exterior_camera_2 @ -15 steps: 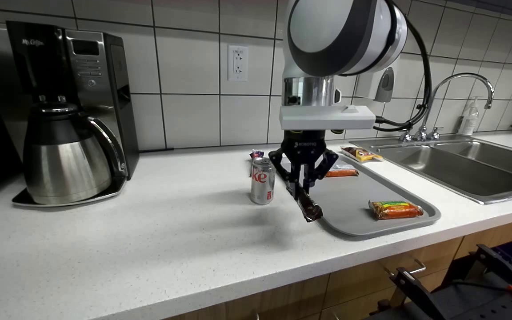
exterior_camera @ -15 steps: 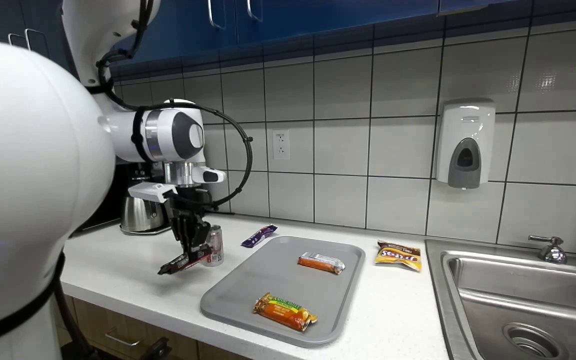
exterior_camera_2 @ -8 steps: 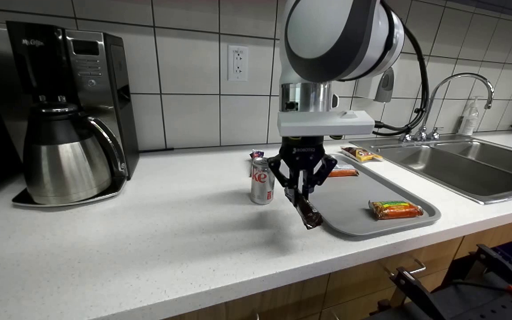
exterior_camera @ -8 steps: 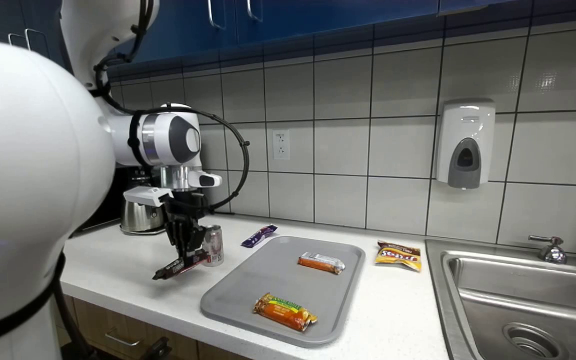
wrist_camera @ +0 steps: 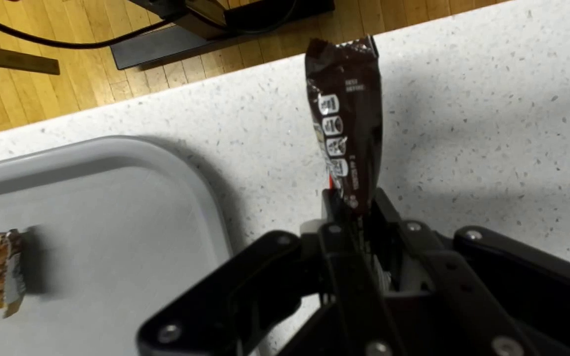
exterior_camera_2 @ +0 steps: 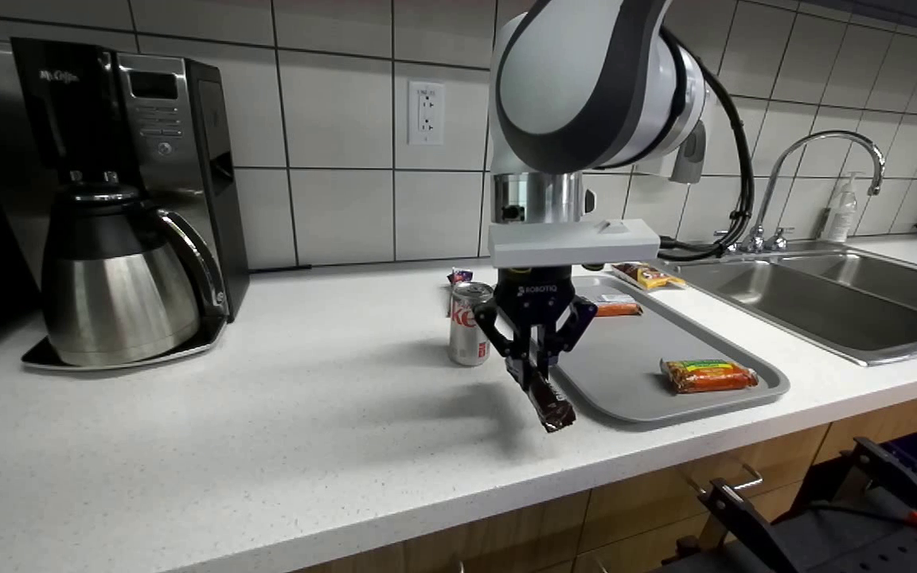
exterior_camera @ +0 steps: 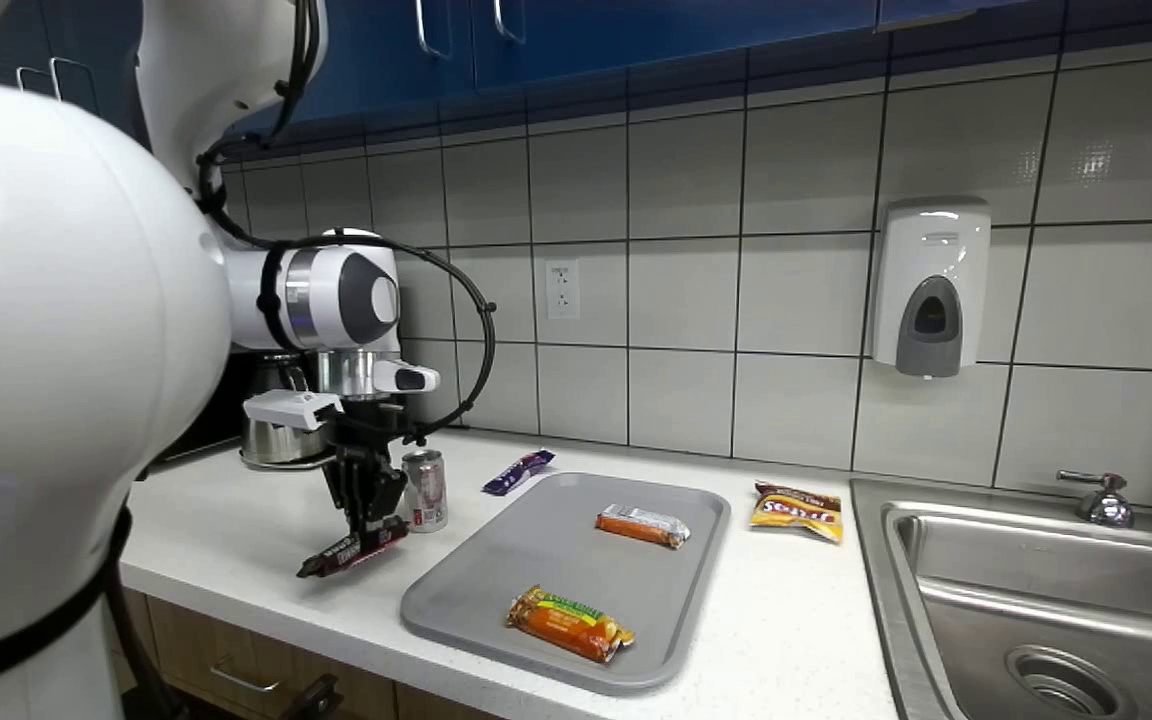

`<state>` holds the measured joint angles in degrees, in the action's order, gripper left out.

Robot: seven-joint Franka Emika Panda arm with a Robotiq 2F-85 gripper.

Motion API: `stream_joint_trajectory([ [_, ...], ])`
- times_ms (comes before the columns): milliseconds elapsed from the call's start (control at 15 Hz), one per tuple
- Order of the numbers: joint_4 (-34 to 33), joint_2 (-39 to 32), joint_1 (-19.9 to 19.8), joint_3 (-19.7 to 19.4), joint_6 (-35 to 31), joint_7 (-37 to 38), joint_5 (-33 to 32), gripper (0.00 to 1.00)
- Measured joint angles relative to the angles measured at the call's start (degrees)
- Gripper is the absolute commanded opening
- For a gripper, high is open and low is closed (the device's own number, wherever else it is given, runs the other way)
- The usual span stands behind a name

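Observation:
My gripper (exterior_camera_2: 536, 368) is shut on a dark brown wrapped bar (exterior_camera_2: 552, 410), gripped toward one end. In the wrist view the bar (wrist_camera: 349, 118) sticks out past the fingertips, showing small white label marks. It hangs tilted a little above the white counter, near its front edge. Just behind stands a silver soda can (exterior_camera: 426, 490), upright and apart from the bar in an exterior view. To the side lies a grey tray (exterior_camera: 546, 560) bearing a green-and-orange wrapped bar (exterior_camera: 571, 625) and an orange-and-silver one (exterior_camera: 642, 526). The fingers hide the gripped part.
A purple wrapper (exterior_camera: 518, 472) lies behind the tray. A yellow-and-brown candy bag (exterior_camera: 796, 510) is between tray and sink (exterior_camera: 1056, 620). A coffee maker with a steel carafe (exterior_camera_2: 120, 278) stands at the far end of the counter. Drawers sit below the front edge.
My gripper has come down with the brown bar, shifting slightly away from the tray and toward the front edge. The can, the tray and the wrapped snacks lie as before.

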<state>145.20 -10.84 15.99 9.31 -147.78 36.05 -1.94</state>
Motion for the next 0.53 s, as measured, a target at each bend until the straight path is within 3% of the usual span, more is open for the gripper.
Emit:
stream_joint_trajectory([
  [533, -2.7, -3.9, 0.2, -0.1, -0.1, 0.0, 0.0, 0.04],
])
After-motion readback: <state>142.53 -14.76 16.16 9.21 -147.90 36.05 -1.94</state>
